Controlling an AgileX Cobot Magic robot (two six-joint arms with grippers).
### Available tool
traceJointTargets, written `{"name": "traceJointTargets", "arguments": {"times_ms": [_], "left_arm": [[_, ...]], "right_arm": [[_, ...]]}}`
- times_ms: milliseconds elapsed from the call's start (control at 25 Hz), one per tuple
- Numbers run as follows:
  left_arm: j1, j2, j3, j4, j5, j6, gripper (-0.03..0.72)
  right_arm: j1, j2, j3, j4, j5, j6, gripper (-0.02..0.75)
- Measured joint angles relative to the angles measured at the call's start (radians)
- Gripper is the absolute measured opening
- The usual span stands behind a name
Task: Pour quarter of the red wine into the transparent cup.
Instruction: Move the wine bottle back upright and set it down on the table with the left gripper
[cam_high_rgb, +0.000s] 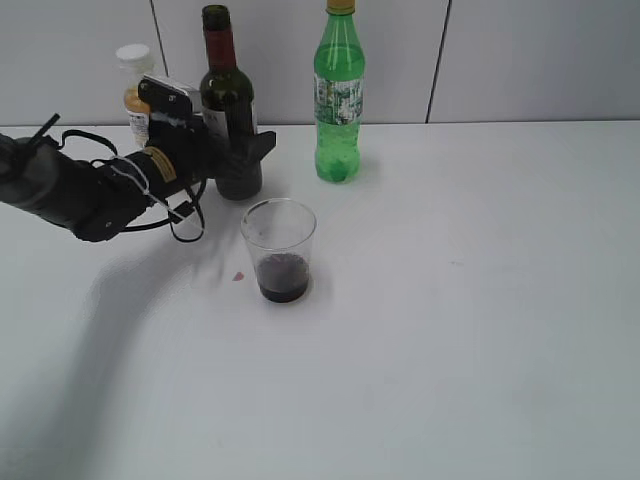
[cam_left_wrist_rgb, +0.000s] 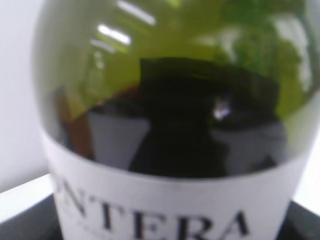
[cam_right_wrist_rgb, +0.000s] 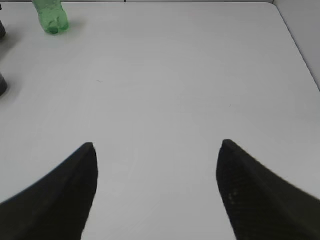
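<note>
The wine bottle (cam_high_rgb: 225, 90), dark glass with a dark red neck foil and a white label, is being set down upright at the back left of the table. My left gripper (cam_high_rgb: 245, 150) is closed round its lower body; in the left wrist view the bottle (cam_left_wrist_rgb: 175, 100) fills the frame and only the dark jaw edges (cam_left_wrist_rgb: 170, 230) show at the bottom corners. The transparent cup (cam_high_rgb: 279, 240) stands just in front of the bottle, with dark red wine (cam_high_rgb: 284, 277) in its bottom. My right gripper (cam_right_wrist_rgb: 157, 150) is open and empty over bare table and does not show in the exterior view.
A tall green plastic bottle (cam_high_rgb: 340, 100) stands at the back, right of the wine bottle, and also shows in the right wrist view (cam_right_wrist_rgb: 50, 17). An orange juice bottle with a white cap (cam_high_rgb: 135, 80) stands behind my left arm. A small red drop (cam_high_rgb: 238, 277) lies left of the cup.
</note>
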Motion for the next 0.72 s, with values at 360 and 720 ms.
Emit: {"name": "traceJointTargets", "arguments": {"times_ms": [360, 720], "left_arm": [[0.0, 0.016, -0.011, 0.0, 0.002, 0.0, 0.551], [-0.003, 0.027, -0.013, 0.04, -0.009, -0.001, 0.551]], "right_arm": [[0.0, 0.0, 0.0, 0.0, 0.0, 0.0, 0.593], [0.0, 0.0, 0.0, 0.0, 0.0, 0.0, 0.593]]}}
